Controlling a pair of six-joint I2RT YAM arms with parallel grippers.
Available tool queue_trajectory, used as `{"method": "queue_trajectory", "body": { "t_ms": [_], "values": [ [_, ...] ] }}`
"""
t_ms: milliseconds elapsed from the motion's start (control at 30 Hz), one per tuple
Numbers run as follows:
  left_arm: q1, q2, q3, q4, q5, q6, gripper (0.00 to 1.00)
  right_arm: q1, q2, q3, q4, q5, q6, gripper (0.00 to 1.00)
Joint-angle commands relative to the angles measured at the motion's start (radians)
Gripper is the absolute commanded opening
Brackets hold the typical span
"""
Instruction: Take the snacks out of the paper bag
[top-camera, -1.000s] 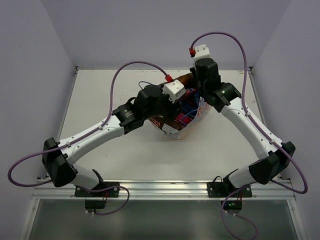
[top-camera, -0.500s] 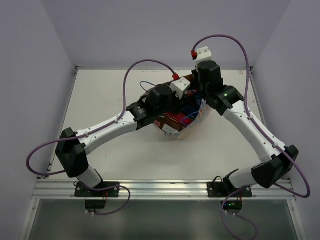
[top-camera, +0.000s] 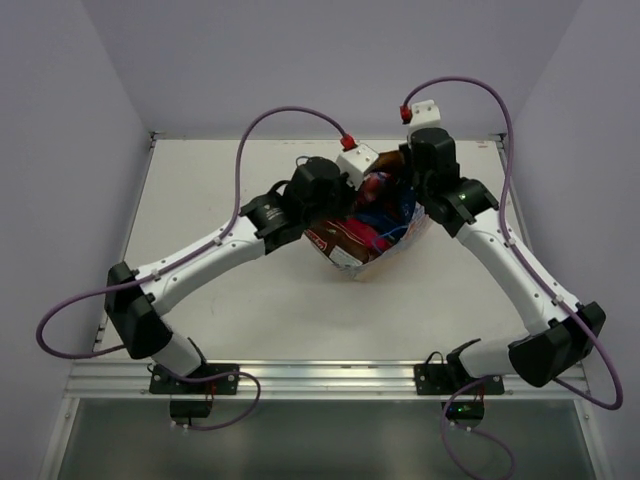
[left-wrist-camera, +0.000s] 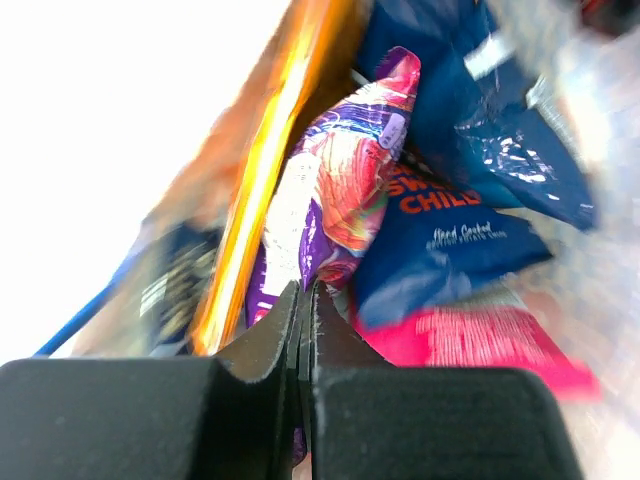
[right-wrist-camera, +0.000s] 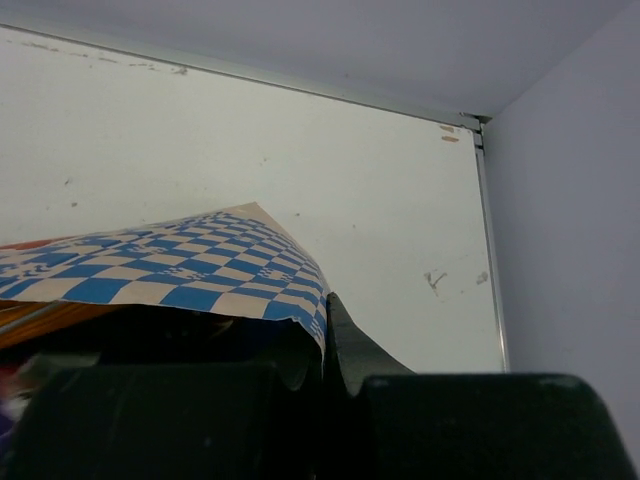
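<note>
The paper bag (top-camera: 388, 256) lies mid-table with its mouth facing up. Snacks fill it: a small purple packet (left-wrist-camera: 330, 190), dark blue packets (left-wrist-camera: 450, 245), a magenta one (left-wrist-camera: 480, 335) and an orange one (left-wrist-camera: 270, 170). A brown-and-white chip bag (top-camera: 335, 240) shows at the bag's left. My left gripper (left-wrist-camera: 303, 300) is inside the mouth, shut on the purple packet's lower edge. In the top view the left gripper (top-camera: 368, 190) is mostly hidden by its wrist. My right gripper (right-wrist-camera: 325, 310) is shut on the bag's checkered edge (right-wrist-camera: 180, 265), on the bag's right side.
Purple cables arch over both arms. The back rail (right-wrist-camera: 300, 88) stands close behind the bag, and the right wall (right-wrist-camera: 570, 200) stands off to its right. Bare white tabletop (top-camera: 220, 190) lies to the left of the bag, and more bare top (top-camera: 400, 320) lies in front of it.
My left gripper has pushed further into the bag's mouth and shut on the purple packet. My right gripper has shifted slightly right, keeping its hold on the bag's edge.
</note>
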Motion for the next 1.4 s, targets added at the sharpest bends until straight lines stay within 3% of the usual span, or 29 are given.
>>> {"method": "queue_trajectory", "body": {
  "t_ms": [0, 167, 267, 400, 600, 767, 833, 867, 933, 967, 1033, 1067, 1133, 1367],
  "values": [
    [-0.001, -0.183, 0.131, -0.111, -0.068, -0.026, 0.0, -0.059, -0.084, -0.008, 0.136, 0.036, 0.023, 0.0],
    [0.024, -0.342, 0.071, -0.219, -0.318, -0.036, 0.0, -0.09, -0.118, -0.042, 0.141, 0.037, 0.012, 0.0],
    [0.125, -0.434, -0.031, -0.256, -0.345, -0.068, 0.0, -0.096, -0.131, -0.046, 0.147, 0.041, 0.0, 0.0],
    [0.292, -0.522, -0.231, -0.164, -0.309, -0.066, 0.0, -0.096, -0.147, -0.039, 0.162, 0.028, -0.027, 0.0],
    [0.451, -0.422, -0.466, 0.085, -0.188, -0.084, 0.0, -0.095, -0.148, -0.022, 0.176, -0.01, -0.046, 0.0],
    [0.544, -0.229, -0.454, 0.212, -0.164, -0.138, 0.0, -0.095, -0.15, -0.029, 0.178, -0.067, -0.044, 0.0],
    [0.561, -0.171, -0.415, 0.215, -0.165, -0.152, 0.11, -0.096, -0.148, -0.032, 0.182, -0.079, -0.044, 0.0],
    [0.561, -0.161, -0.399, 0.191, -0.159, -0.152, 0.28, -0.095, -0.145, -0.034, 0.181, -0.085, -0.044, 0.0],
    [0.559, -0.18, -0.356, 0.168, -0.081, -0.155, 0.51, -0.096, -0.141, -0.026, 0.173, -0.105, -0.046, 0.0],
    [0.55, -0.218, -0.351, 0.159, -0.053, -0.154, 0.8, -0.093, -0.136, -0.023, 0.164, -0.119, -0.05, 0.0],
    [0.527, -0.264, -0.348, 0.146, -0.007, -0.14, 0.95, -0.095, -0.133, -0.019, 0.158, -0.133, -0.055, 0.0],
    [0.509, -0.287, -0.345, 0.128, -0.001, -0.128, 1.0, -0.093, -0.131, -0.012, 0.156, -0.136, -0.06, 0.0],
    [0.426, -0.356, -0.339, 0.108, 0.017, -0.089, 1.0, -0.09, -0.128, -0.003, 0.144, -0.159, -0.061, 0.0],
    [0.121, -0.381, -0.254, 0.097, 0.217, -0.089, 0.93, -0.078, -0.11, 0.026, 0.11, -0.183, -0.081, 0.0]
  ]
}}
